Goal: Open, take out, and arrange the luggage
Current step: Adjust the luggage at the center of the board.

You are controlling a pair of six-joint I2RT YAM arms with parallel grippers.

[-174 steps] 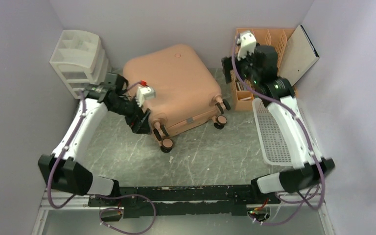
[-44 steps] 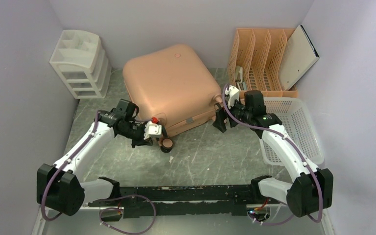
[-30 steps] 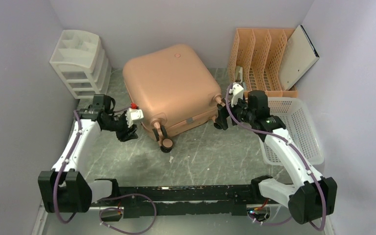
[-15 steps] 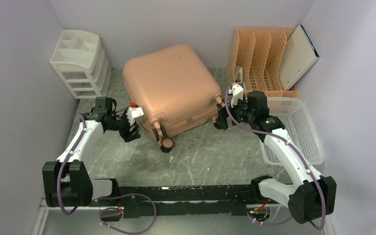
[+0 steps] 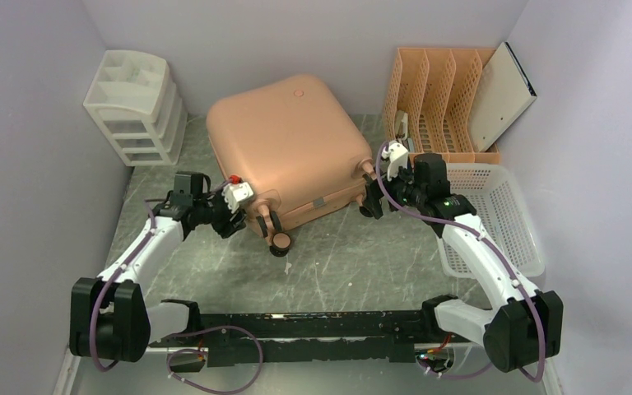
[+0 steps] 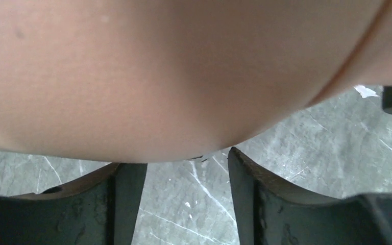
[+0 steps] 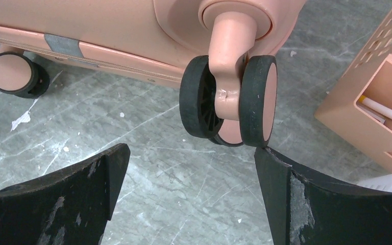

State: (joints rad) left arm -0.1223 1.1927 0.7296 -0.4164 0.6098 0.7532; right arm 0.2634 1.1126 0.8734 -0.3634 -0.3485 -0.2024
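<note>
Luggage (image 5: pixel 288 148) lies flat & shut on the grey marble worktop (image 5: pixel 337 263), back-centre, turned at an angle, small round logo facing up, wheels twd the near side. It sits btw the white drawer unit (image 5: pixel 136 103) on the L and the orange rack (image 5: pixel 440 99) on the R, apart from both.

L claw (image 5: pixel 232 216) is at the case's near-L corner, low to the worktop. In the wrist view its fingers (image 6: pixel 130 204) stand apart at a medium gap w/ nothing btw them; the pink shell fills the view just past the tips, contact can't be told.

R claw (image 5: pixel 370 197) is at the near-R corner, spread wide, holding nothing. A double black wheel (image 7: pixel 229 102) on its pink stem sits just ahead of the tips, nearer the R finger; touching or not, can't tell. Another wheel (image 7: pixel 13 74) shows further along the same edge, and a grey tab (image 7: pixel 61 45) crosses the seam.

White basket (image 5: pixel 502 222) is beside the R arm, in front of the rack.
</note>
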